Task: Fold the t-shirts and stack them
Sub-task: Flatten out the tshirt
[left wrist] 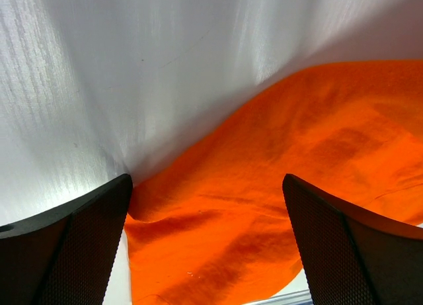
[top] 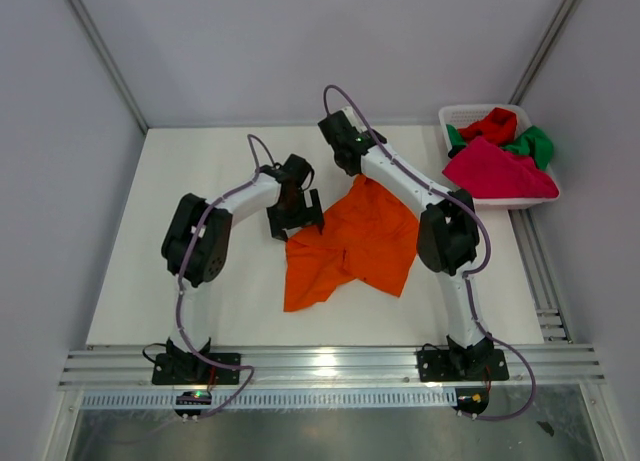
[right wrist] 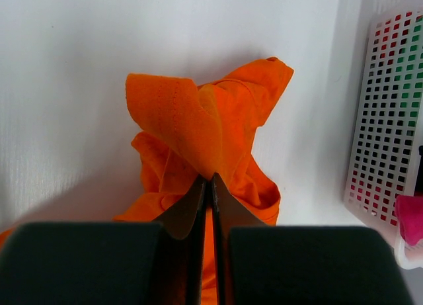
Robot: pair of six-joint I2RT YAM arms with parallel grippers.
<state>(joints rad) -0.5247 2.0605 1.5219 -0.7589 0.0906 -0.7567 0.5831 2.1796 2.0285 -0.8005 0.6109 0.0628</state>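
A bright orange t-shirt (top: 350, 243) lies crumpled on the white table. My right gripper (top: 362, 176) is at its far end, shut on a pinched fold of the orange cloth (right wrist: 198, 120), which rises bunched from the closed fingertips (right wrist: 211, 179). At the shirt's left edge hovers my left gripper (top: 297, 224), its jaws wide apart. Its wrist view shows orange cloth (left wrist: 277, 186) below the two black fingers (left wrist: 66, 245), with nothing held between them. The red t-shirt (top: 492, 126), green t-shirt (top: 535, 144) and magenta-pink t-shirt (top: 495, 171) lie heaped in the basket.
A white lattice basket (top: 520, 202) stands at the table's back right corner, and its wall (right wrist: 390, 120) shows in the right wrist view. Aluminium rails (top: 330, 366) run along the near edge and right side. Grey walls enclose the table.
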